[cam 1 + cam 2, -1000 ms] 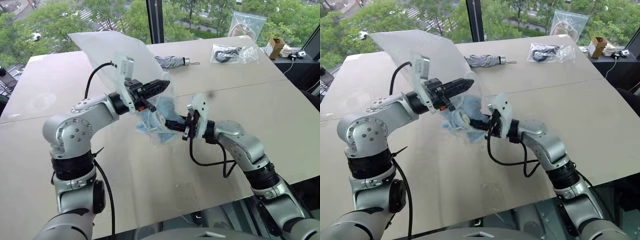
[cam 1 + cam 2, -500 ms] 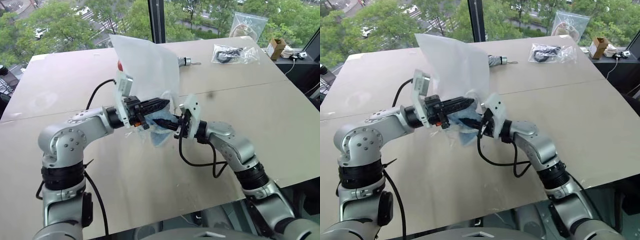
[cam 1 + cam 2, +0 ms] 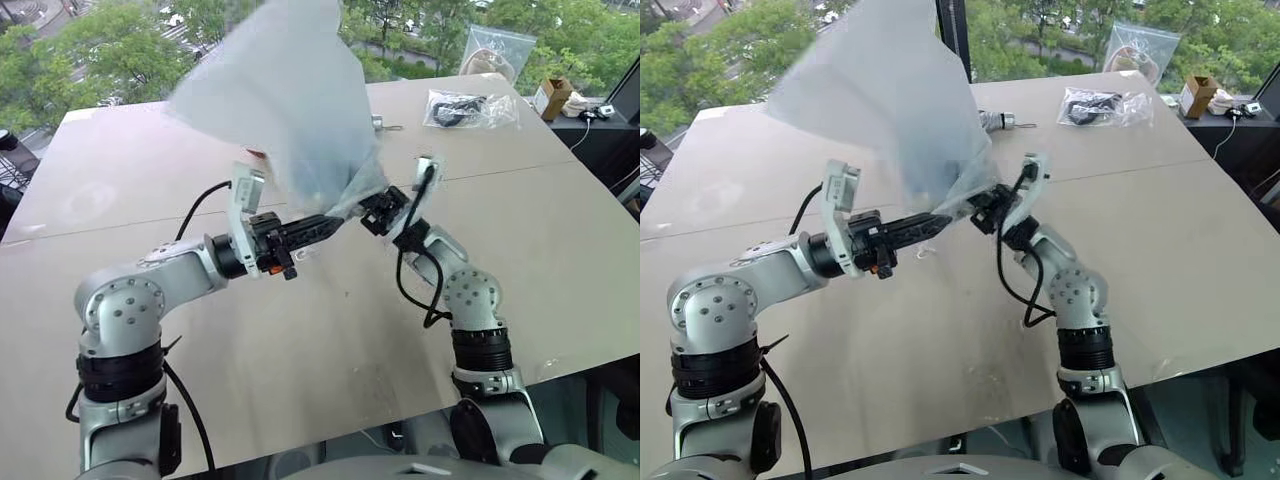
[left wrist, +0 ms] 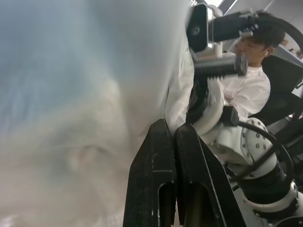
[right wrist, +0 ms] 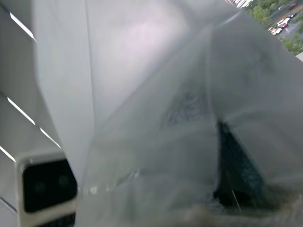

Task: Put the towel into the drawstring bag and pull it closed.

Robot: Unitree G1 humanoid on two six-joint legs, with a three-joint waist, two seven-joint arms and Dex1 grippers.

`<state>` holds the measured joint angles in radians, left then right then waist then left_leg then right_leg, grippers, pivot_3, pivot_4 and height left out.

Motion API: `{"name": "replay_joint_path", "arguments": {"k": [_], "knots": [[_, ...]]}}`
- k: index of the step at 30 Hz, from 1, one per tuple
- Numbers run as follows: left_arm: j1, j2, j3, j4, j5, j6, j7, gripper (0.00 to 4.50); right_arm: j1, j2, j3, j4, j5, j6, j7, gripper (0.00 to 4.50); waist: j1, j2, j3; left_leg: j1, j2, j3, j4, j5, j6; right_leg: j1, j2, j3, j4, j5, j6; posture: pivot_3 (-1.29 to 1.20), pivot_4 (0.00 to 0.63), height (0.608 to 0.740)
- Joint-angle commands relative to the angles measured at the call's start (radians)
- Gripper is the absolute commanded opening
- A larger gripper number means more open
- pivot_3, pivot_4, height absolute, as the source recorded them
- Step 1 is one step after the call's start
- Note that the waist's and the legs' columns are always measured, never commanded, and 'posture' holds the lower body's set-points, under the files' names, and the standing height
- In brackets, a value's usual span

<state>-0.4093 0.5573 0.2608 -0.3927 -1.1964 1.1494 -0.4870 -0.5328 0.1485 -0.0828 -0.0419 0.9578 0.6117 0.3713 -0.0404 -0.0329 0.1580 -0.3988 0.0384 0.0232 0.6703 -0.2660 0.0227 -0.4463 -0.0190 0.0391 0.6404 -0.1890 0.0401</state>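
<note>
At the centre of the table [image 3: 300,340], your left gripper [image 3: 328,222] lies level and points toward 2 o'clock. Its two black fingers [image 4: 163,170] are pressed flat against each other, with the thin lower edge of the drawstring bag [image 3: 290,100] pinched at their tips. The left wrist view shows the white fabric running off from those tips and spreading across most of that picture. Just beside it at 3 o'clock your right gripper [image 3: 372,208] tilts upward and points toward 10 o'clock, meeting the same gathered corner of the bag. The cloth wraps over it, so you cannot tell whether it is clamped on the fabric or merely buried in it. The bag fans out from that narrow corner between the two grippers and rises toward 12 o'clock as a broad, blurred, translucent sheet, clear of the tabletop. You cannot tell through the blurred fabric whether the towel sits inside. The right wrist view shows folds of the pouch close up with a dark patch behind them, and the camera housing [image 5: 47,187] of your left wrist beside them. Farther out at 12 o'clock, the handle end of a folded umbrella [image 3: 992,122] pokes out from behind the bag. At 1 to 2 o'clock a clear plastic bag [image 3: 468,108] holding dark items lies on the table, and another clear bag [image 3: 495,45] stands behind it against the window. A small cardboard box [image 3: 549,95] sits near the table's far corner. A person in a white shirt [image 4: 251,90] sits behind the robot in the left wrist view.
</note>
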Motion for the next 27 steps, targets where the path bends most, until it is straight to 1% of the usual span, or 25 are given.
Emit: {"name": "replay_joint_path", "arguments": {"k": [1, 3, 4, 7, 10, 14, 16, 17, 18, 21, 22, 25, 27], "knots": [[0.005, -0.01, -0.014, -0.039, -0.028, -0.015, 0.025, 0.0, -0.081, 0.131, -0.049, -0.035, 0.19, 0.02, -0.07, 0.02, -0.001, 0.0, 0.0, 0.0, 0.0, 0.0, 0.0, 0.0, 0.0, 0.0, 0.0, 0.0, 0.0, 0.0, 0.0, 0.0, 0.15, 0.74], [0.006, -0.025, -0.029, -0.04, -0.024, -0.026, 0.041, 0.0, -0.095, 0.146, -0.077, -0.024, 0.329, 0.05, -0.139, 0.02, -0.001, 0.0, 0.0, 0.0, 0.0, 0.0, 0.0, 0.0, 0.0, 0.0, 0.0, 0.0, 0.0, 0.0, 0.0, 0.0, 0.15, 0.74], [0.002, -0.043, -0.038, -0.034, -0.018, -0.035, 0.059, 0.0, -0.115, 0.165, -0.101, -0.004, 0.441, 0.049, -0.233, 0.02, -0.001, 0.0, 0.0, 0.0, 0.0, 0.0, 0.0, 0.0, 0.0, 0.0, 0.0, 0.0, 0.0, 0.0, 0.0, 0.0, 0.15, 0.74], [-0.009, -0.08, -0.06, -0.022, -0.003, -0.056, 0.094, 0.0, -0.173, 0.19, -0.141, 0.066, 0.635, -0.001, -0.464, 0.02, -0.001, 0.0, 0.0, 0.0, 0.0, 0.0, 0.0, 0.0, 0.0, 0.0, 0.0, 0.0, 0.0, 0.0, 0.0, 0.0, 0.15, 0.74], [-0.026, -0.113, -0.077, -0.008, 0.021, -0.087, 0.126, 0.0, -0.216, 0.194, -0.145, 0.112, 0.675, -0.099, -0.647, 0.02, -0.001, 0.0, 0.0, 0.0, 0.0, 0.001, 0.0, 0.0, 0.0, 0.0, 0.0, 0.001, 0.0, 0.0, 0.0, 0.0, 0.15, 0.74], [-0.066, -0.13, -0.087, 0.009, 0.063, -0.128, 0.136, 0.0, -0.239, 0.178, -0.105, 0.127, 0.667, -0.154, -0.785, 0.02, -0.003, 0.0, 0.0, 0.0, 0.0, 0.001, 0.0, 0.0, 0.0, 0.0, 0.001, 0.001, 0.0, 0.0, 0.0, 0.0, 0.15, 0.74], [-0.099, -0.128, -0.084, 0.043, 0.107, -0.156, 0.144, 0.0, -0.227, 0.125, -0.039, 0.118, 0.61, -0.106, -0.787, 1.03, -0.003, 0.0, 0.0, 0.0, 0.0, 0.001, 0.0, 0.0, 0.0, 0.0, 0.001, 0.001, 0.0, 0.0, 0.0, 0.0, 0.15, 0.74], [-0.112, -0.128, -0.083, 0.057, 0.124, -0.167, 0.146, 0.0, -0.22, 0.103, -0.015, 0.113, 0.591, -0.081, -0.779, 1.38, -0.004, 0.0, 0.0, 0.0, 0.0, 0.001, 0.0, 0.0, 0.0, 0.0, 0.001, 0.001, 0.0, 0.0, 0.0, 0.0, 0.15, 0.74], [-0.128, -0.124, -0.079, 0.076, 0.146, -0.186, 0.142, 0.0, -0.207, 0.064, 0.022, 0.102, 0.538, -0.053, -0.751, 1.85, -0.006, 0.001, 0.0, -0.001, 0.0, 0.001, 0.0, 0.0, 0.0, -0.001, 0.001, 0.001, -0.001, 0.0, 0.0, 0.0, 0.15, 0.74], [-0.174, -0.109, -0.077, 0.137, 0.219, -0.24, 0.123, 0.0, -0.165, -0.101, 0.149, 0.074, 0.318, 0.038, -0.625, 3.17, -0.004, 0.001, 0.0, -0.001, 0.0, 0.001, 0.0, 0.0, 0.0, -0.001, 0.001, 0.001, -0.001, 0.0, 0.0, 0.0, 0.15, 0.74], [-0.187, -0.104, -0.083, 0.159, 0.251, -0.257, 0.119, 0.0, -0.154, -0.151, 0.181, 0.061, 0.264, 0.068, -0.575, 3.73, 0.004, 0.001, 0.0, -0.001, 0.0, 0.001, 0.0, 0.0, 0.0, 0.0, 0.001, 0.001, -0.001, 0.0, 0.0, 0.0, 0.15, 0.74], [-0.22, -0.09, -0.108, 0.226, 0.348, -0.316, 0.098, 0.0, -0.138, -0.278, 0.251, 0.015, 0.136, 0.121, -0.417, 3.73, 0.008, 0.001, 0.0, -0.002, -0.001, 0.001, 0.0, 0.0, 0.0, 0.002, 0.0, -0.001, -0.005, 0.0, 0.0, 0.0, 0.15, 0.74], [-0.232, -0.079, -0.126, 0.262, 0.4, -0.344, 0.073, 0.0, -0.133, -0.338, 0.262, -0.027, 0.098, 0.137, -0.306, 3.73, 0.006, 0.001, 0.0, -0.003, -0.001, 0.001, 0.0, 0.0, 0.0, 0.002, 0.0, 0.0, -0.006, 0.0, 0.0, 0.0, 0.15, 0.74]]}}
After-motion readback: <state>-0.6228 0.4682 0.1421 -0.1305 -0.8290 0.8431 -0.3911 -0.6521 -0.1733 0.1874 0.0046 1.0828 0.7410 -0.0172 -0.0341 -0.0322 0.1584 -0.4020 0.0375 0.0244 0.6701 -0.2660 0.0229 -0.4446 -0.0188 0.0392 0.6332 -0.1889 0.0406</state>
